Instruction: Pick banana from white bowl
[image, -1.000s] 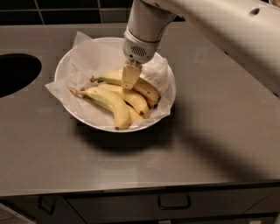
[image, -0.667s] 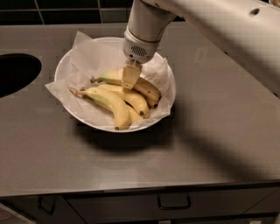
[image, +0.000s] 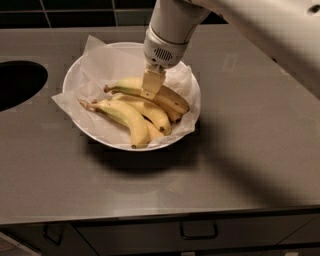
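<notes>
- A little has changed over the last second: the tool (image: 150, 91) has moved up and slightly right, low over the white bowl (image: 100, 136), and the arm above it has shifted visibly.
- The back banana has moved too and is starting to lift; this reads as the start of the lift, with the grasp closed.
- The tool's tip is closed on the banana (image: 172, 100), near its middle and a little towards the stem end.
- The tool is closed and grips the fruit.
- The banana is at the back of the bowl over the crinkled paper (image: 107, 62), its bruised dark end pointing right.
- Two other bananas sit in front of it and touch it: a shorter yellow one (image: 152, 114) and a greenish curved one (image: 127, 120).
- The bowl stands on the grey tabletop (image: 250, 165), beside a dark round opening (image: 15, 85).
</notes>
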